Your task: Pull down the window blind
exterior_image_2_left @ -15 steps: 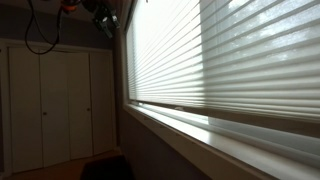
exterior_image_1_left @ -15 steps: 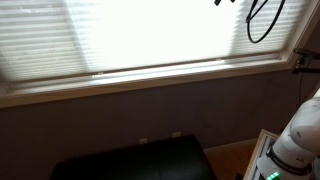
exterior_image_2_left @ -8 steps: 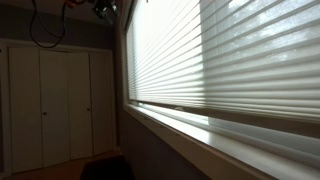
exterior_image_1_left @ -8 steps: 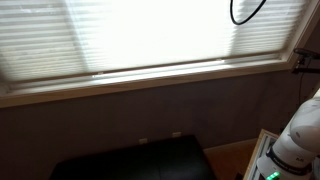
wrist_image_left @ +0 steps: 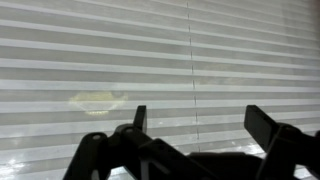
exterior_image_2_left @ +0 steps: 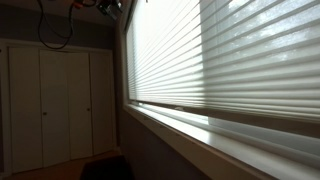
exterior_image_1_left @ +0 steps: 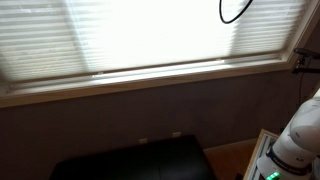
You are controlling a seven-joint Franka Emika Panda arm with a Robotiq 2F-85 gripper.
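No plain dark grey window blind shows in any view. What I see is a bright white slatted blind [exterior_image_1_left: 150, 40], fully covering the wide window in both exterior views [exterior_image_2_left: 230, 60]. In the wrist view my gripper [wrist_image_left: 200, 125] is open and empty. Its two dark fingers point at the white slats [wrist_image_left: 100, 60] close ahead, with a thin vertical cord line [wrist_image_left: 190, 70] between them. In an exterior view only the end of my arm [exterior_image_2_left: 110, 5] shows, at the top edge beside the window's upper corner.
A black cable loop [exterior_image_1_left: 235, 10] hangs at the top of the window. The sill [exterior_image_1_left: 150, 80] runs below the slats. A dark box-like object [exterior_image_1_left: 130, 160] stands on the floor, the robot base [exterior_image_1_left: 290, 150] beside it. Closet doors [exterior_image_2_left: 50, 100] stand opposite.
My arm has risen toward the top of the window. The cable loop has moved up and sideways, and the gripper has nearly left the top edge of the exterior views.
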